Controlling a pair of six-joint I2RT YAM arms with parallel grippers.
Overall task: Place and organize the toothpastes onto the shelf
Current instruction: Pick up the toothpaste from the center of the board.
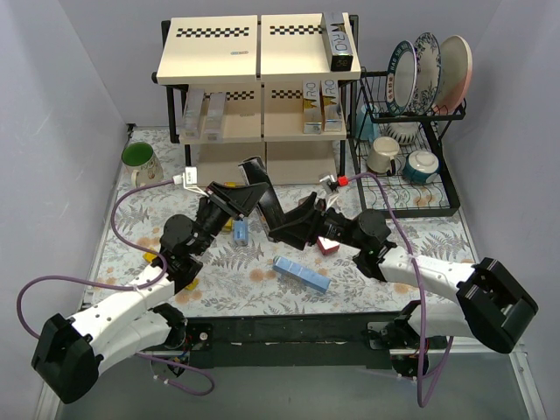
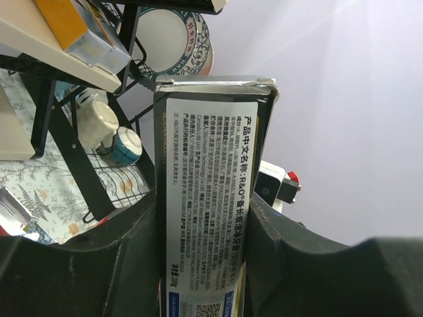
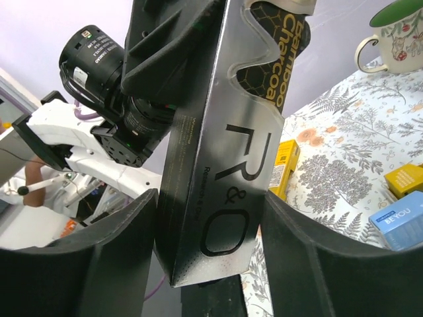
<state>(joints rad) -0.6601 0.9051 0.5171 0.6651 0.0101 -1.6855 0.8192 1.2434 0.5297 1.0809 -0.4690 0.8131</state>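
Table front: blue carton (image 1: 302, 272) lies flat between the two arm bases; long axis slants from far-left to near-right; neither tool touches it
Left tool (image 2: 201, 218): clenched on the black R&O carton (image 2: 206, 165); a finger on each long side; the carton's long axis runs crosswise to the fingers
Right tool (image 3: 208, 205): fingers pressed against both sides of the same carton; grasping it, by the look
Relation that matters: the carton hangs in the air over mid-table, bridged by both tools; left tool comes at it from the left, right tool from the right and slightly nearer; its upper end tilts toward the shelf (image 1: 210, 39)
Judgement: a handover in hand; one tool must let go before the carton can travel on
Direction of travel: shelf stands straight beyond both tools, at the far edge; the two arms look about equally near it
Shelf, top board: black carton (image 1: 338, 39) lying at the right end
Shelf, middle tier: yellow-and-silver cartons (image 1: 319, 94) on the right; silver-grey cartons (image 1: 203, 114) on the left
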